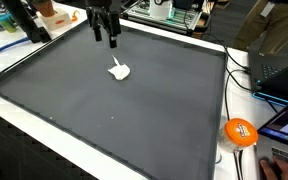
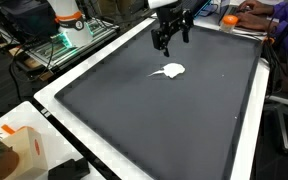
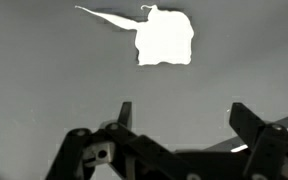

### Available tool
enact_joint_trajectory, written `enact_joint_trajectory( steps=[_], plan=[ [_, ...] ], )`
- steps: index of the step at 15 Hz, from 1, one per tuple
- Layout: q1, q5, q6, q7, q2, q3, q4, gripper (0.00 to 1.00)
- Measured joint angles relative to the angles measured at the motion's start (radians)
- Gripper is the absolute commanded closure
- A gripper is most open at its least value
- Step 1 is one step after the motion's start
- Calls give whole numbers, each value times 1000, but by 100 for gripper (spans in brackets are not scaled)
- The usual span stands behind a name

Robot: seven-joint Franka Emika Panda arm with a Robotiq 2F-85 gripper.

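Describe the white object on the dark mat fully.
The white object is a small, flat-looking lump with ragged edges and a thin pointed tail off one side. Its material looks soft, like cloth or paper, though glare hides detail. It lies on the dark mat, touching only that. The open gripper hangs above, apart from it.

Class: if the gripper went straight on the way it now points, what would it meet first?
Most likely the bare dark mat: the open gripper points down at it; the white crumpled scrap lies slightly ahead, though depth is unclear.
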Motion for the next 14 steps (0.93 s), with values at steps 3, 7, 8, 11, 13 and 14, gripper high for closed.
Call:
enact_joint_trajectory(
  steps=[3, 7, 8, 11, 13, 14],
  plan=[
    [0, 16, 138, 1, -17, 7, -69, 0],
    [-3, 100, 275, -43, -26, 51, -139, 0],
    [-4, 115, 303, -53, -26, 64, -152, 0],
    [-2, 118, 325, -64, -27, 79, -176, 0],
    [-3, 118, 326, -64, -26, 79, -170, 0],
    [-3, 118, 326, -64, -26, 79, -168, 0]
  ],
)
